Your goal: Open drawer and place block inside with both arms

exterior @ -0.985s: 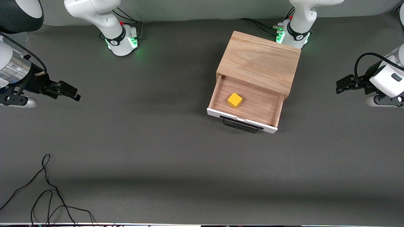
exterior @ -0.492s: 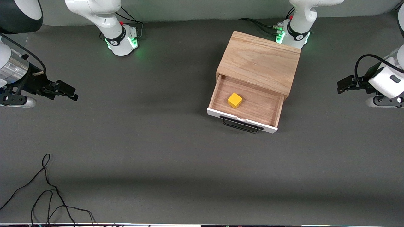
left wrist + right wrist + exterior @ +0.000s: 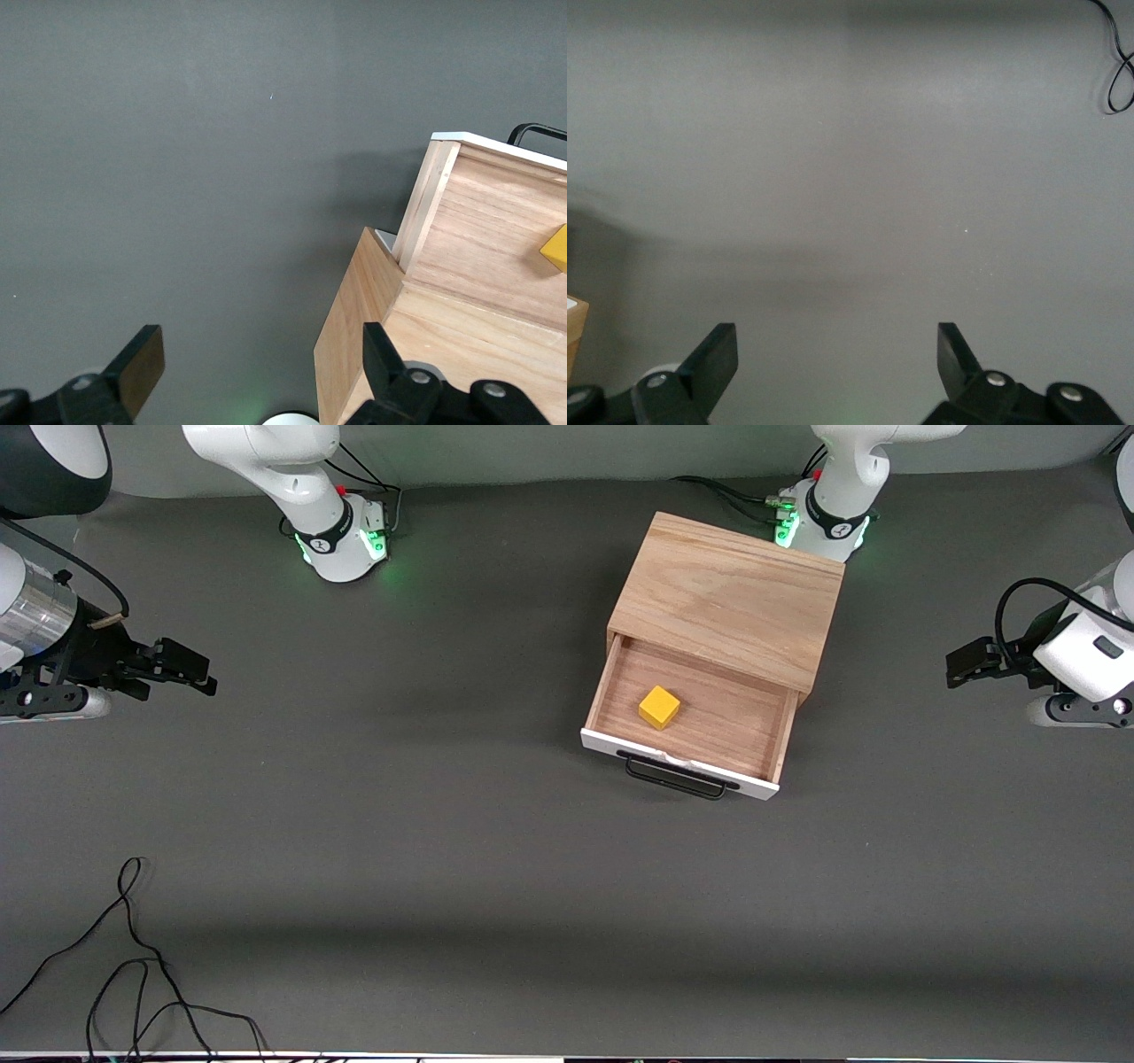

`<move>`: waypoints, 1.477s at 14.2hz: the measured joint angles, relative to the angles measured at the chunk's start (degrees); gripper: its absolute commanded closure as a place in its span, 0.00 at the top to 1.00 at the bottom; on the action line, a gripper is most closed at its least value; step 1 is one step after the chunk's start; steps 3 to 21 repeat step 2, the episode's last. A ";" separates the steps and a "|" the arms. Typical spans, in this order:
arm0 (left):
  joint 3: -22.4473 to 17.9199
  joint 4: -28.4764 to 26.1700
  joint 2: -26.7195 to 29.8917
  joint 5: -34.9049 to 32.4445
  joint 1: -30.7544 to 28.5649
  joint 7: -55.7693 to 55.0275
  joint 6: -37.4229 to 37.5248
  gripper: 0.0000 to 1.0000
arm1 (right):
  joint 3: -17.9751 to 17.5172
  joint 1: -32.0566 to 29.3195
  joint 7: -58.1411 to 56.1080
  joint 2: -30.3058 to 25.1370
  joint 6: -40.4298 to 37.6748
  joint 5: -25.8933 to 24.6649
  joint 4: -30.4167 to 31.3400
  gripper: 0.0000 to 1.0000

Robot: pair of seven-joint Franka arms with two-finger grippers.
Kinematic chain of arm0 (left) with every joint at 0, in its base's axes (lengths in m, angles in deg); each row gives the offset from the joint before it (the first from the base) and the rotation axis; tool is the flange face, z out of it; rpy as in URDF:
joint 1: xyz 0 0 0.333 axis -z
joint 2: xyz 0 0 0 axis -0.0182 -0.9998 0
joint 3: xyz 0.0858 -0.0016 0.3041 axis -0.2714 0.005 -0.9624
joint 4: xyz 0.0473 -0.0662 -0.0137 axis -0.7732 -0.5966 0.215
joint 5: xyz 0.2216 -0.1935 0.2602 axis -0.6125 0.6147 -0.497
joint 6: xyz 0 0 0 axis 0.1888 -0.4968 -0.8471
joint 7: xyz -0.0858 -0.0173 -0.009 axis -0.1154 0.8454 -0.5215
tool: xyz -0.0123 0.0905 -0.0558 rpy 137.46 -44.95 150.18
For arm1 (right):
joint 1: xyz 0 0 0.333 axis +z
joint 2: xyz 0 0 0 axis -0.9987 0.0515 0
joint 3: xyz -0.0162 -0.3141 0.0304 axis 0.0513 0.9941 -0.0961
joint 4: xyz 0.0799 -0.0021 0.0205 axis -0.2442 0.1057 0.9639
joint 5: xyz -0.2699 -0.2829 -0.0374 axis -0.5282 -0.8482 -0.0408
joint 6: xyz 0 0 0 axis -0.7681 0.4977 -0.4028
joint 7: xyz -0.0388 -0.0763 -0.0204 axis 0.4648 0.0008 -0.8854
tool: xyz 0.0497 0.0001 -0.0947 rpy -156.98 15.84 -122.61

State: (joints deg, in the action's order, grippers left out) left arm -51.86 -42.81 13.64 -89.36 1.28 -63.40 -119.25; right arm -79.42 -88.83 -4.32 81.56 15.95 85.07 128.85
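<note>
A thin black cable (image 3: 133, 957) lies in loops on the table (image 3: 425, 850), nearest the camera, at the right arm's end. It has not moved.

Farther back is the drawer (image 3: 691, 722). It is pulled out of the wooden cabinet (image 3: 731, 598), with its white front and black handle (image 3: 675, 778) facing the camera. The yellow block (image 3: 659, 707) sits inside it on the wood floor, near the middle. The left wrist view shows a corner of the block (image 3: 556, 248) too. Drawer, block and cabinet are just where they were a second ago.

The right gripper (image 3: 182, 669) hangs over bare table at the right arm's end, well apart from the cabinet. Its jaws are wide open and hold nothing; the right wrist view shows both fingers (image 3: 713, 359) far apart over the table. Since a second ago it has slid a little back, toward the bases and the table's edge.

The left gripper (image 3: 966, 666) hangs over the table at the left arm's end, beside the cabinet but not touching it. Its jaws are wide open and empty as well, with the fingers (image 3: 142, 363) spread in the left wrist view. It has drawn back only a tiny bit.

The two bases (image 3: 341, 540) glow green at the back.
</note>
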 measured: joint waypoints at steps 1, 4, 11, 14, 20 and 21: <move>0.00 0.00 0.02 0.00 0.00 0.00 0.00 1.00 | -0.30 0.00 0.00 0.00 -0.24 -0.86 -0.06 1.00; 0.00 0.00 0.04 0.00 0.00 0.00 0.02 1.00 | -0.56 0.00 0.00 0.00 -0.31 -1.38 -0.09 1.00; 0.00 0.00 0.04 0.00 0.00 0.00 0.02 1.00 | -0.56 0.00 0.00 0.00 -0.31 -1.38 -0.09 1.00; 0.00 0.00 0.04 0.00 0.00 0.00 0.02 1.00 | -0.56 0.00 0.00 0.00 -0.31 -1.38 -0.09 1.00; 0.00 0.00 0.04 0.00 0.00 0.00 0.02 1.00 | -0.56 0.00 0.00 0.00 -0.31 -1.38 -0.09 1.00; 0.00 0.00 0.04 0.00 0.00 0.00 0.02 1.00 | -0.56 0.00 0.00 0.00 -0.31 -1.38 -0.09 1.00</move>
